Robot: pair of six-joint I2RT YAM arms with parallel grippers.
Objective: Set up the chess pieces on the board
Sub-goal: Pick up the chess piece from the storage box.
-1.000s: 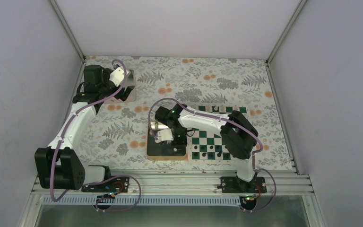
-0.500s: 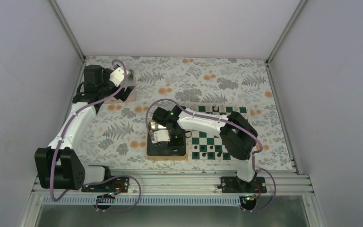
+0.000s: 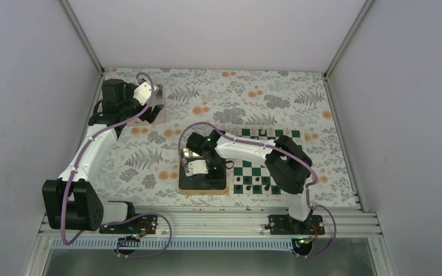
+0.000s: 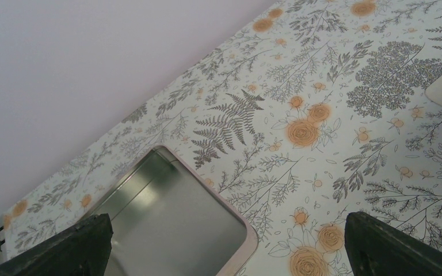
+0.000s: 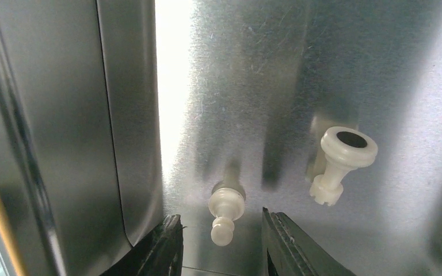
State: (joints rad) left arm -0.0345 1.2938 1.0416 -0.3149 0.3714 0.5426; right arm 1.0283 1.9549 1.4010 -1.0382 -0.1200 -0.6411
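My right pincer (image 5: 221, 230) is inside the tray (image 5: 126, 115), slightly parted either side of a white pawn (image 5: 225, 208); a second white piece (image 5: 342, 158) lies at its 2 o'clock. The board (image 3: 253, 171) sits at the tray's 3 o'clock. My left pincer (image 4: 227, 241) gapes wide above the tabletop (image 4: 322, 86).

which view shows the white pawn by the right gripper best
Right wrist: the white pawn lies on the tray between the fingertips of the open right gripper. From top external the arm hides it; left wrist misses it.

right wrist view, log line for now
right pincer: open, tips flanking white pawn lying in tray | left pincer: open, empty | stage: pre-grasp
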